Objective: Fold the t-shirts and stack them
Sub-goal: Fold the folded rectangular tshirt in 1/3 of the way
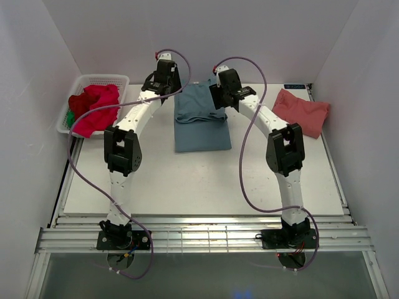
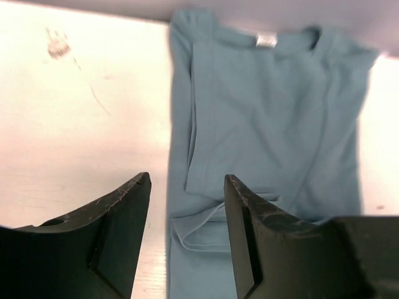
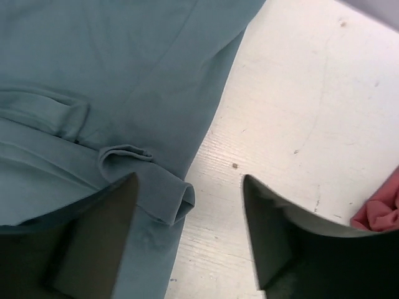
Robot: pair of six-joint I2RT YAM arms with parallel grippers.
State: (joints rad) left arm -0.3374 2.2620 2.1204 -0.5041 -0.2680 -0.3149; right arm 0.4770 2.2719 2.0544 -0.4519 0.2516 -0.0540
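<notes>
A dusty teal-blue t-shirt [image 1: 201, 118] lies partly folded at the back middle of the table, sleeves turned in. My left gripper [image 1: 169, 92] is open above its left edge; in the left wrist view [image 2: 187, 187] the jaws straddle that edge of the shirt [image 2: 274, 112]. My right gripper [image 1: 219, 98] is open above its right edge; in the right wrist view [image 3: 190, 187] a rolled sleeve cuff [image 3: 177, 202] lies between the jaws. A salmon-pink t-shirt [image 1: 302, 111] lies at the back right. A red t-shirt [image 1: 95, 107] and a bit of green cloth [image 1: 70, 117] fill the basket.
A white lattice basket [image 1: 118, 80] stands at the back left corner. White walls close in the back and both sides. The salmon-pink shirt's edge shows at the lower right of the right wrist view [image 3: 380, 212].
</notes>
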